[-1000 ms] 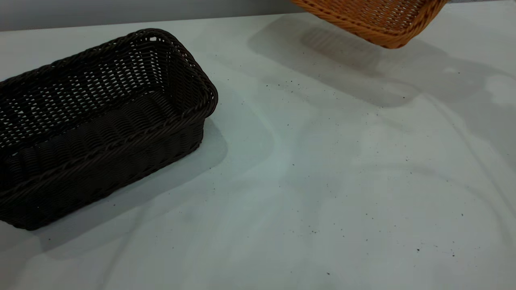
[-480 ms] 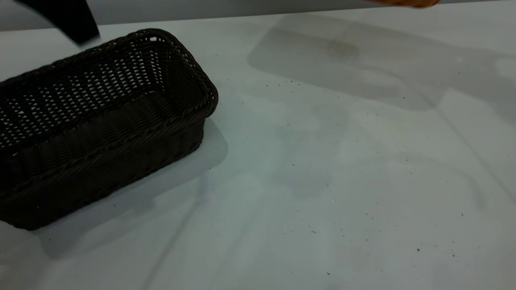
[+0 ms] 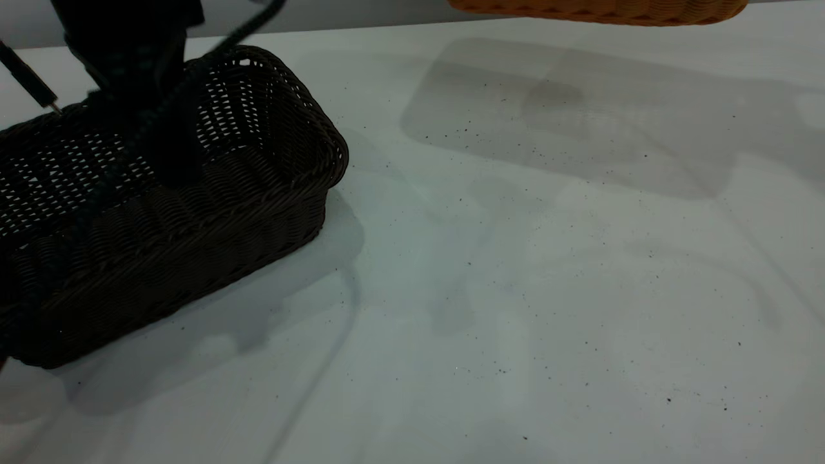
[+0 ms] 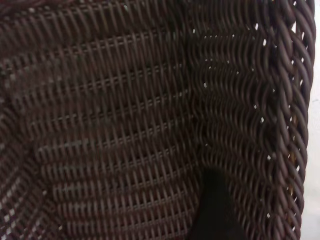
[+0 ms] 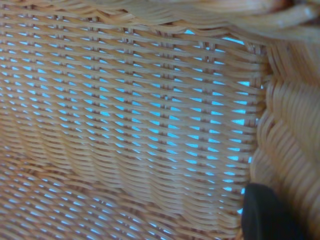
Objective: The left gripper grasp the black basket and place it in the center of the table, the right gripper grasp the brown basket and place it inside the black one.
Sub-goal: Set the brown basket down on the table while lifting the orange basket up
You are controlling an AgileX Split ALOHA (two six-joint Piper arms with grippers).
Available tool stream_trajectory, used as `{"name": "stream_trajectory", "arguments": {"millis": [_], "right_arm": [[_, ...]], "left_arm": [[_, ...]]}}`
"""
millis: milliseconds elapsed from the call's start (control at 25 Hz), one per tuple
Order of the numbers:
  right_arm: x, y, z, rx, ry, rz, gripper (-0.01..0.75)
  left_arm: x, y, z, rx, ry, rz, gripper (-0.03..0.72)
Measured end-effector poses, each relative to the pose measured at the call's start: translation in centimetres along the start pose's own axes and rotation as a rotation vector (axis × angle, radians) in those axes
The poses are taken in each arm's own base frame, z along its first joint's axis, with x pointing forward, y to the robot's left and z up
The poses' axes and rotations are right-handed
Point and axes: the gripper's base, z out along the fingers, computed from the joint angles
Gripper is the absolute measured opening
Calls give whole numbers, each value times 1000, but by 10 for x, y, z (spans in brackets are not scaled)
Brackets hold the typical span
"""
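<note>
Left gripper [image 3: 138,96] had come down into the black basket [image 3: 245,212] since half a second ago, when only its tip showed at the frame's upper left. It hung over the far long wall, cable trailing across the weave. One dark finger [image 4: 212,210] lay against the inner wall in the left wrist view; whether it had clenched, I could not tell.

The black basket sat where it was, at the left of the table [image 3: 515,290], not yet centred.

The brown basket [image 3: 599,9] was airborne at the top edge, levelled since a second ago. The right wrist view showed one finger [image 5: 270,212] against its inner wall; grip state unreadable, though I judged it carried.

Next: left grasp, then drag to centre.
</note>
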Motion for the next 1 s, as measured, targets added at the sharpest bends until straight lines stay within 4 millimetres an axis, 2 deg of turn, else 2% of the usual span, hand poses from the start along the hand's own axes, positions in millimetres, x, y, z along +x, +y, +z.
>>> {"name": "stream_trajectory", "arguments": {"millis": [480, 640, 800, 1000], "right_arm": [[2, 0, 0, -4, 23, 0, 103], [-1, 3, -6, -9, 28, -9, 103], [-8, 7, -15, -21, 4, -17, 103], [-8, 8, -15, -22, 10, -17, 103]], "left_arm": [[-2, 7, 25, 5, 64, 14, 428], [-3, 8, 37, 27, 87, 16, 428], [-7, 4, 40, 33, 82, 26, 428], [-15, -3, 39, 26, 58, 45, 428]]}}
